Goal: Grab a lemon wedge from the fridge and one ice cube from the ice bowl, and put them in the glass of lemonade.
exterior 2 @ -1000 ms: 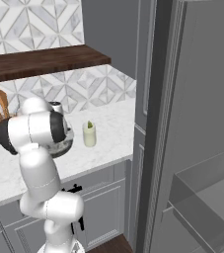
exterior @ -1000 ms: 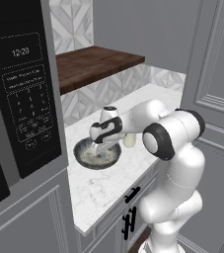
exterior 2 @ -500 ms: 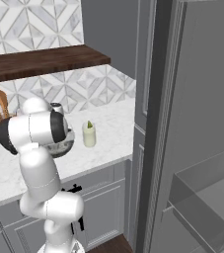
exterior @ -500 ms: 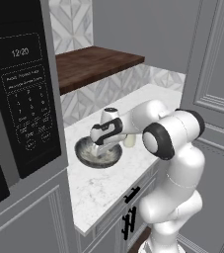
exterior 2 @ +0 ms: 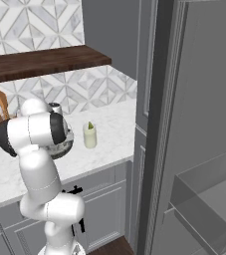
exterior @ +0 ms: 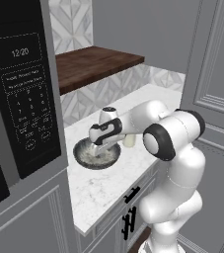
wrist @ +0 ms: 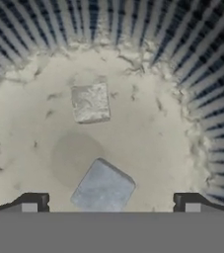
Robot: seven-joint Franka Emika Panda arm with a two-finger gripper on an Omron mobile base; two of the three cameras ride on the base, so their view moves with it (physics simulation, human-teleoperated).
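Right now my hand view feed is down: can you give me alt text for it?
The open gripper points down into the ice bowl, one ice cube lying between its fingertips. A second cube lies farther in on the pale mottled floor, apart from the first.

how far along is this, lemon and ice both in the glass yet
Lemon wedge already sits in the glass. In hand: the open gripper is down in the ice bowl, nearest cube between its fingers, ungripped. Left: close, lift, drop it in the glass.
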